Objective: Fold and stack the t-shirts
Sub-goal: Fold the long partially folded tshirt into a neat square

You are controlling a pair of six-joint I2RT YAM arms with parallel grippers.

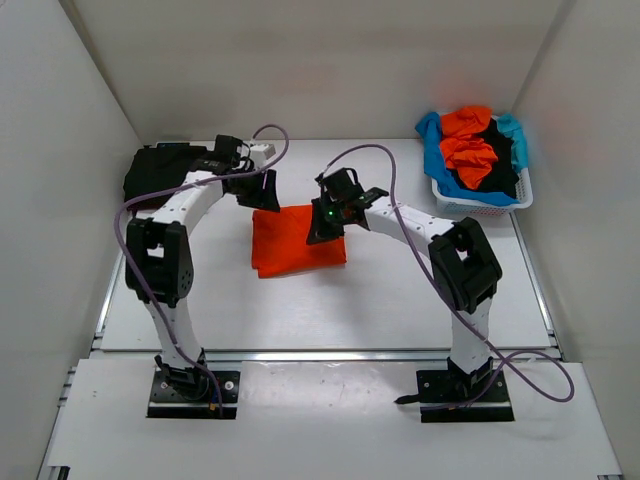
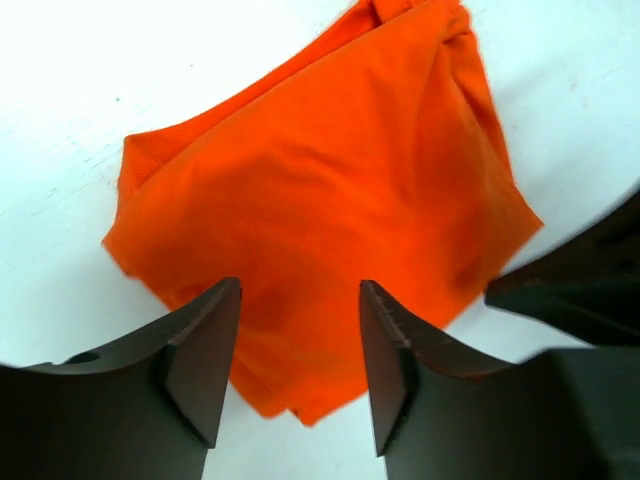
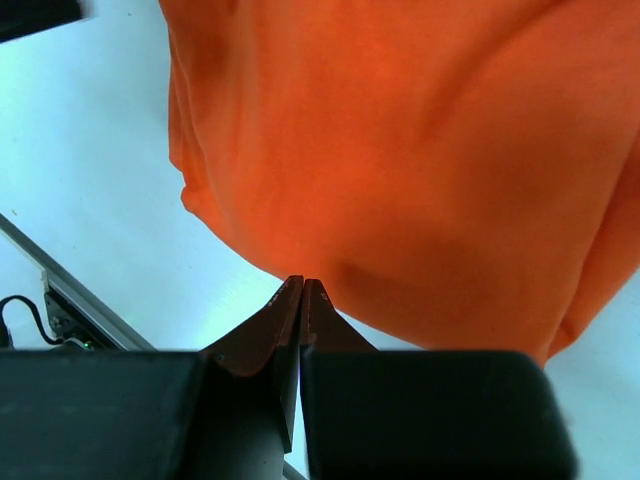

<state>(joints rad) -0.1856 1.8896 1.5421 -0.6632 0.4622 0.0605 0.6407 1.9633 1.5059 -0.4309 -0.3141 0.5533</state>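
A bright orange t-shirt (image 1: 295,243) lies folded into a rough square on the white table, also filling the left wrist view (image 2: 320,180) and the right wrist view (image 3: 420,150). My left gripper (image 1: 263,190) hovers over its back left corner, open, with only cloth showing below the gap (image 2: 300,345). My right gripper (image 1: 326,230) is shut with nothing between its fingers; its tips (image 3: 303,285) hover above the shirt. A black t-shirt (image 1: 152,172) lies at the back left, under the left arm.
A white lattice basket (image 1: 490,208) stands at the back right holding crumpled light blue (image 1: 436,150), orange (image 1: 470,150) and black (image 1: 505,160) t-shirts. White walls enclose the table on three sides. The right gripper's dark body shows in the left wrist view (image 2: 585,290).
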